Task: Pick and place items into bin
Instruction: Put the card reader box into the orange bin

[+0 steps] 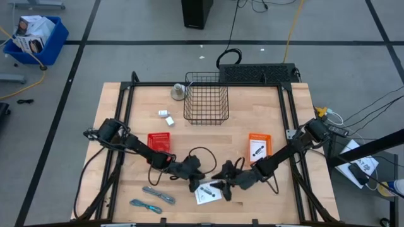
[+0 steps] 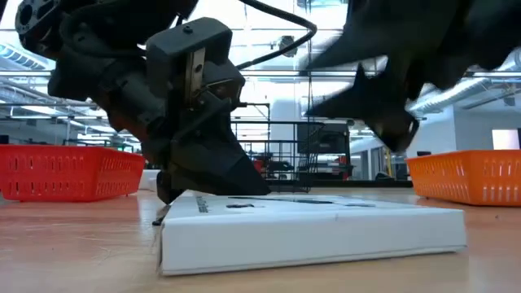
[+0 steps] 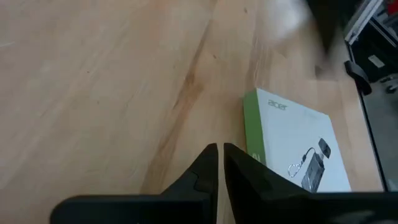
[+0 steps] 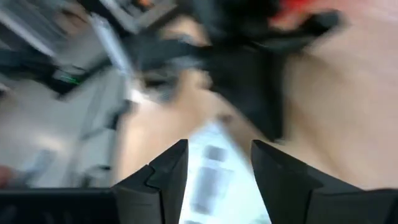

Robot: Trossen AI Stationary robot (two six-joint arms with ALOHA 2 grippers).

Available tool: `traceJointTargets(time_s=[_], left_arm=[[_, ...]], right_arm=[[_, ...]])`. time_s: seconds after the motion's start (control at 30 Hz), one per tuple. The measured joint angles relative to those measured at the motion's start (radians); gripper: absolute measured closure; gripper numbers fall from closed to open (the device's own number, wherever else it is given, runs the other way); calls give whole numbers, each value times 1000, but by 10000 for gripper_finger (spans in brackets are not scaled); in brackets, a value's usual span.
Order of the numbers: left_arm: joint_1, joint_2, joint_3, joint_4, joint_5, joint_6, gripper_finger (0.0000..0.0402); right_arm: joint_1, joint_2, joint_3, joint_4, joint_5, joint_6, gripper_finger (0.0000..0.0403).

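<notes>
Both arms meet at the front middle of the surface (image 1: 126, 107), over the same item: a flat white printed box (image 1: 207, 192) w/ a green side edge and a picture of a cable adapter on top. It lies flat on the wood.

The left pincer (image 1: 191, 178) is low, just beside the box's edge. In the left wrist view its fingers (image 3: 205, 167) are almost together, only a thin gap, and nothing is between them. The right pincer (image 1: 222, 188) hangs a bit above the box from the other side; its fingers (image 4: 166, 167) are spread to a medium gap, also empty.

Risks, as I judge them:
- The two pincers are very near each other. If both go for the box, they may collide or block each other.
- The box is flat and wide. Closed fingers on the left can only push it, so it may slide on the smooth wood instead of lifting.
- The right gap looks maybe too narrow for the box's width; a grasp over the short edge is needed, otherwise the tips land on top and slip.

The wire basket (image 1: 206, 98), prob. the bin, is at the far middle, well apart from the box, so a weak grip could drop it on the way. Other items wait: two small white blocks (image 1: 166, 116), a grey strip (image 1: 159, 194), a teal cord (image 1: 144, 205).
</notes>
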Motion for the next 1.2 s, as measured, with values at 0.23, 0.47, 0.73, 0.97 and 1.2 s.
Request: traceJointTargets(time_s=[0.23, 0.47, 0.73, 0.97, 1.2], left_arm=[[-7, -9, -3, 9, 3, 25, 371], [-48, -101, -4, 36, 110, 129, 371], [-132, -183, -3, -70, 235, 174, 371], [-134, -127, -3, -96, 199, 116, 371], [-101, -49, -3, -72, 241, 83, 371]], right_arm=[[11, -15, -2, -70, -87, 26, 237], [60, -13, -4, -121, -101, 31, 237], [73, -11, -5, -268, -112, -21, 237], [68, -11, -5, -336, -111, -13, 237], [62, -5, -6, -321, -110, -14, 237]])
